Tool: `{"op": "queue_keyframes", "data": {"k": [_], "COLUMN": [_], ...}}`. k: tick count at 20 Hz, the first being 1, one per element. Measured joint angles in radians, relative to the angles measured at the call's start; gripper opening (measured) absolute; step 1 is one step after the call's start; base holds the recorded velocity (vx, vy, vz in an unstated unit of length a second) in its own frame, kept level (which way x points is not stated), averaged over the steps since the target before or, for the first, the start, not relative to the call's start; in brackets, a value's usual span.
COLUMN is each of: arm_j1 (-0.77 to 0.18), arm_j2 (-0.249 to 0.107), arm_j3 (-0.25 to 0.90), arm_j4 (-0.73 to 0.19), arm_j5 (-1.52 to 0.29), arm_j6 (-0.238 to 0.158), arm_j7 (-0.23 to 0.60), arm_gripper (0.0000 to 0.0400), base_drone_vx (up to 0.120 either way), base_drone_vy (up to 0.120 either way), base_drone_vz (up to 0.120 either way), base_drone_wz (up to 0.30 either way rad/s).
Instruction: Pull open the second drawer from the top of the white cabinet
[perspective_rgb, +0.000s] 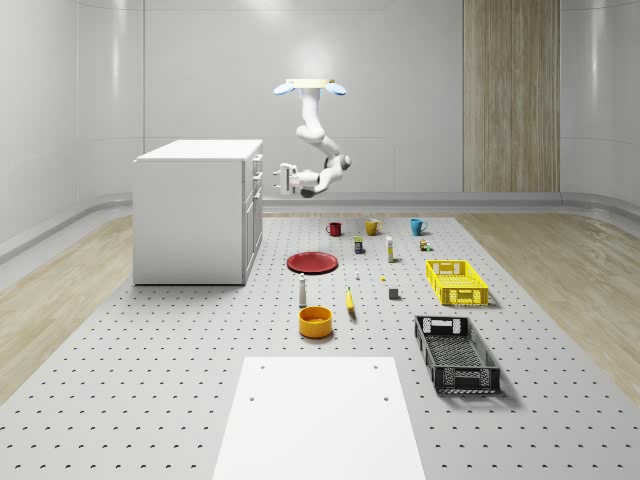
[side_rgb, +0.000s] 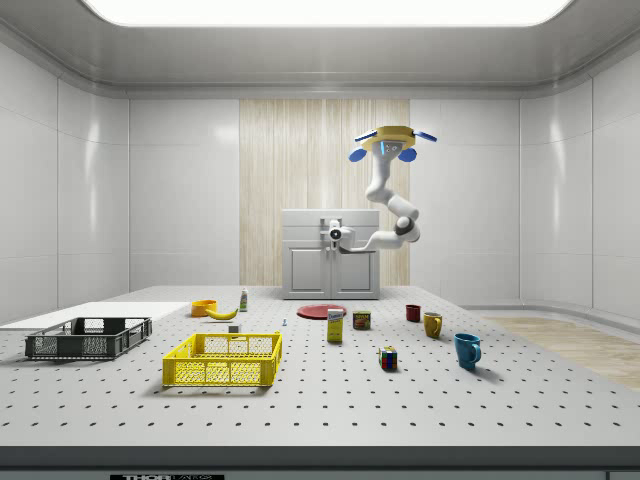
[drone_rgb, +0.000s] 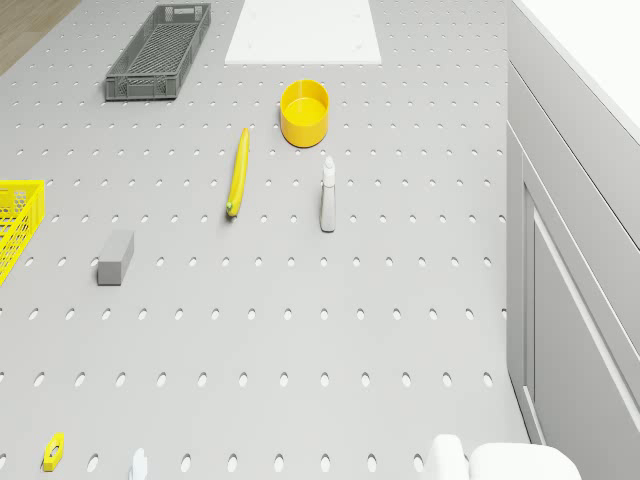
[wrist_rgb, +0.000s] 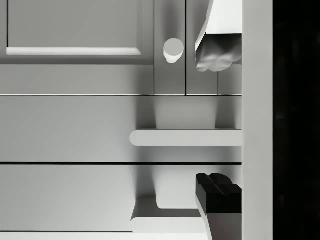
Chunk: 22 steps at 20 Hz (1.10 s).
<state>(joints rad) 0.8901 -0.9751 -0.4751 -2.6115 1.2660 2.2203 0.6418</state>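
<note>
Cabinet (perspective_rgb: 195, 210) stands at the far left of the whole-scene view's floor; I hover the drone (perspective_rgb: 311, 88) beside its front. The gripper (wrist_rgb: 215, 122) is spread wide and empty, straddling the second drawer's handle (wrist_rgb: 185, 137). I'd push in squarely before closing. My wrist view shows that straddle; the side view (side_rgb: 337, 234) shows only nearness.

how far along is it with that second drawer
Done: the drone hovers beside the white cabinet, arm reaching its front. In hand: the end effector faces the drawers, its fingers straddling the second drawer's handle without closing. Left: grip and pull; the second drawer looks closed.
</note>
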Motion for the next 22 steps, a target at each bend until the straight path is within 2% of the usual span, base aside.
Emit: {"op": "queue_keyframes", "data": {"k": [13, 22], "arm_j1": [-0.018, -0.023], "arm_j2": [0.064, 0.134], "arm_j3": [0.054, 0.121], "arm_j4": [-0.003, 0.022], "arm_j5": [0.101, 0.199], "arm_j6": [0.0, 0.013], "arm_j7": [-0.07, -0.117], "arm_gripper": [0.03, 0.03], "base_drone_vx": [0.0, 0.0], "base_drone_vy": [0.0, 0.0], "base_drone_vz": [0.0, 0.0], "base_drone_wz": [0.0, 0.0]}}
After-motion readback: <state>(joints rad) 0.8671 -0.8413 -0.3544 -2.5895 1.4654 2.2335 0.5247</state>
